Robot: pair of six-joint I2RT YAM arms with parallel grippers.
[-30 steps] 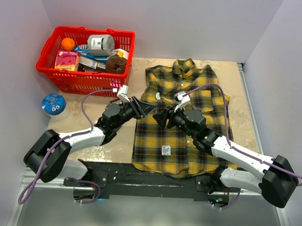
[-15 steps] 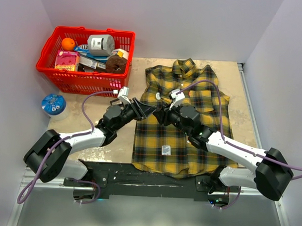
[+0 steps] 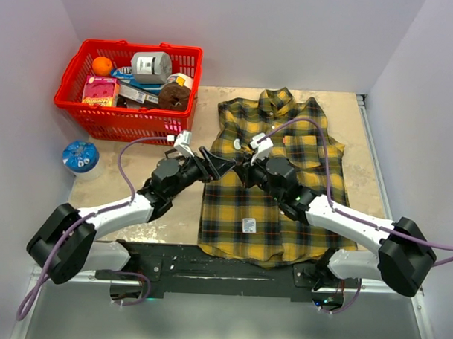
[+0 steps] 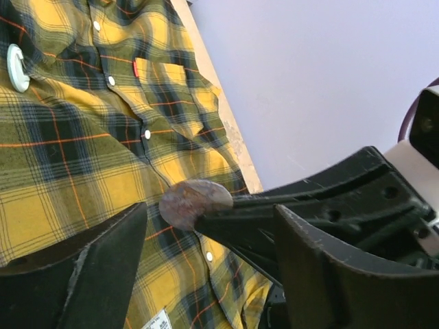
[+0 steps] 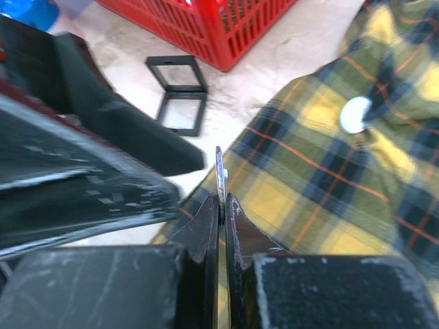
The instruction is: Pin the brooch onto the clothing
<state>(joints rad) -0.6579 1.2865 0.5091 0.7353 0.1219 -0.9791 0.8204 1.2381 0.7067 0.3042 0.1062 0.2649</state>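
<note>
Now the handover is done — your left jaws have let go and stand wide while your right jaws have clenched on the small round brownish brooch (image 4: pixel 195 201), held above the yellow-and-dark plaid shirt (image 3: pixel 269 216) — pinning comes next.

Matt cloth shirt (image 3: pixel 224 229); shiny brooch (image 4: pixel 195 201)

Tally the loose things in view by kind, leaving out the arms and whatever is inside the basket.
Shirt: 1
Basket: 1
Round discs: 2, the brown disc and the white disc
Black open case: 1
Blue tub: 1
Total: 6
</note>
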